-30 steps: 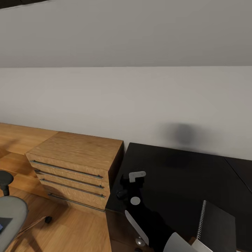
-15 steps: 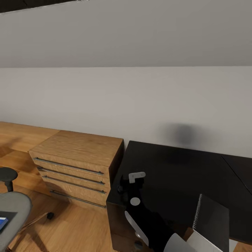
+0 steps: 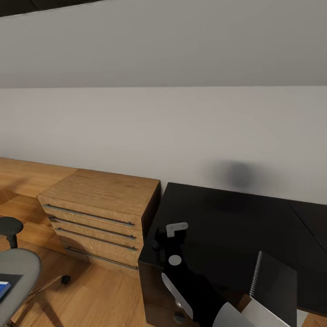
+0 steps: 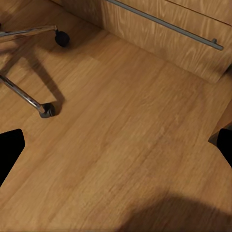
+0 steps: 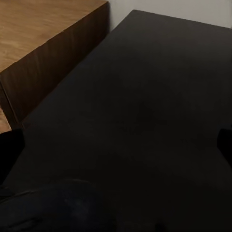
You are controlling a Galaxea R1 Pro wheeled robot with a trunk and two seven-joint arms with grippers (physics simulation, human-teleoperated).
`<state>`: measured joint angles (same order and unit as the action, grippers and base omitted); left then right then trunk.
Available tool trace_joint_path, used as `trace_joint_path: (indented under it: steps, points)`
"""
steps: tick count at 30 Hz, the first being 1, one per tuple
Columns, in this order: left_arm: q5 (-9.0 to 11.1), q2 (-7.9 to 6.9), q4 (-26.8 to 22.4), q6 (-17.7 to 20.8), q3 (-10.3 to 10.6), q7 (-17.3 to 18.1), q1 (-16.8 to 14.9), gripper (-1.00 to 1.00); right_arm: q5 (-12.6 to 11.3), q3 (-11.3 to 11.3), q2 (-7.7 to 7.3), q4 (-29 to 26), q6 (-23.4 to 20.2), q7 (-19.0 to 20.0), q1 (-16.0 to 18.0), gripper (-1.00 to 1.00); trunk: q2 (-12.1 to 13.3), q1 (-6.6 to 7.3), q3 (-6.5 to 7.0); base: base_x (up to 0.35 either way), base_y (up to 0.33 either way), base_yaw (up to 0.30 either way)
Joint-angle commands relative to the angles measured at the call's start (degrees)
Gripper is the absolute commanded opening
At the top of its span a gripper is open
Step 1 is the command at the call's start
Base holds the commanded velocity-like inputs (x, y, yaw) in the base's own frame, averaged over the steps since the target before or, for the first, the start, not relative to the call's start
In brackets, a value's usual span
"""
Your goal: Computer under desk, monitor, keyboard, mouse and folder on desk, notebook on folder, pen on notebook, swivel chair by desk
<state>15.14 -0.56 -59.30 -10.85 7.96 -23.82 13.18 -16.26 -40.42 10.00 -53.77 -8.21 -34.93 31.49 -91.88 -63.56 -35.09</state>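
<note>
my left claw (image 4: 116, 150) hangs wide open over bare floor (image 4: 121, 135). wooden drawer chest (image 3: 97, 213) stands left of the desk (image 3: 236, 227); my right claw (image 5: 116, 150) gapes empty above it.

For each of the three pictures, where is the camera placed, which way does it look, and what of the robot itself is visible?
Head view: from the robot's head, down over the desk, notebook and wooden chest; its right arm shows.
Left wrist view: above the floor, with swivel chair legs; dark fingertips at the edges.
Right wrist view: over the desk; dark fingertips at the edges.
Shared: the chest shows in all three views.
</note>
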Motion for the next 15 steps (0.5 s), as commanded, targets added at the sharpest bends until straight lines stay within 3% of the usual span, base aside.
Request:
trace_joint_path:
  steps: [1, 6, 8, 11, 13, 15]
  points:
    - [0.6, -0.06, -0.01, -0.31, 0.21, -0.26, 0.0, 1.0, -0.17, -0.16, 0.0, -0.93, -0.34, -0.3, -0.11, 1.0, -0.03, 0.0, -0.05, 0.0, 0.0, 0.0]
    - [0.62, -0.06, 0.05, -0.31, 0.21, -0.26, 0.0, 1.0, -0.1, -0.2, 0.0, -3.08, -0.24, 2.14, -1.43, 1.0, -0.03, 0.0, -0.05, 0.0, 0.0, 0.0]
    - [0.63, -0.06, 0.06, -0.31, 0.21, -0.26, 0.0, 1.0, -0.09, -0.31, -0.7, -3.78, -0.26, 3.33, -1.57, 1.0, -0.03, 0.0, -0.05, 0.0, 0.0, 0.0]
    - [0.62, -0.06, 0.06, -0.31, 0.21, -0.26, 0.0, 1.0, -0.14, -2.14, -4.25, -7.78, -0.44, 8.04, -1.97, 1.0, -0.03, 0.0, -0.05, 0.0, 0.0, 0.0]
    - [0.64, -0.06, 0.06, -0.31, 0.21, -0.26, 0.0, 1.0, -0.15, -2.74, -5.37, -9.14, -0.73, 9.15, -2.07, 1.0, -0.03, 0.0, -0.05, 0.0, 0.0, 0.0]
    - [0.67, -0.06, 0.06, -0.31, 0.21, -0.26, 0.0, 1.0, -0.17, -4.53, -8.19, -13.0, -2.56, 11.74, -2.43, 1.0, -0.03, 0.0, -0.05, 0.0, 0.0, 0.0]
